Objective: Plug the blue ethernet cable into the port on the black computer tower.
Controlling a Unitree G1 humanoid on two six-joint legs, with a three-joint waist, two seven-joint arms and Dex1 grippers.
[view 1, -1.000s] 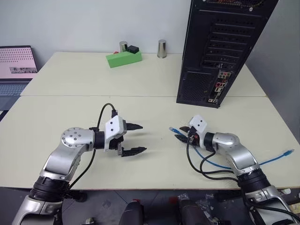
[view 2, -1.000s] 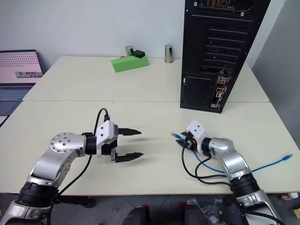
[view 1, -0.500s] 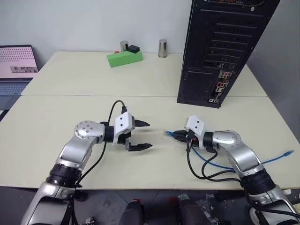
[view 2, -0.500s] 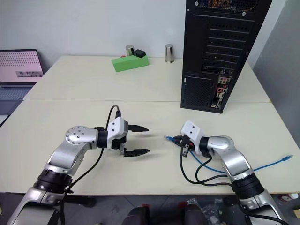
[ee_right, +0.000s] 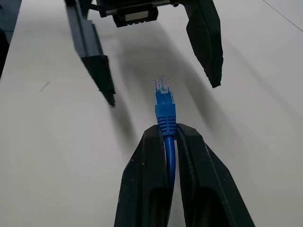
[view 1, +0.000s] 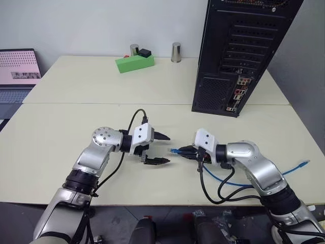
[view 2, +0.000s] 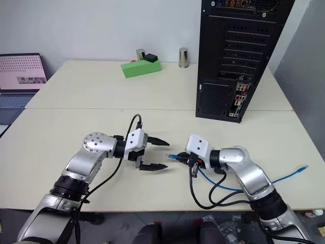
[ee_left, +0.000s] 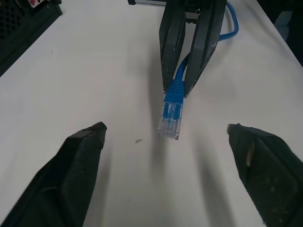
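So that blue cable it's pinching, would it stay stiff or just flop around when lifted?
Probably floppy: the blue ethernet cable lies in loose curves behind the right gripper. Only the short end with the clear plug sticks out straight, likely because it is pinched close behind it. It looks thin, so probably light.

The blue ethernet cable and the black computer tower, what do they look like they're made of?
The blue ethernet cable: probably a rubbery plastic jacket, since it bends in loose loops; a ribbed blue boot leads to a see-through plug, likely hard clear plastic.
The black computer tower: apparently painted sheet metal, matte, with punched vent holes and slot covers.
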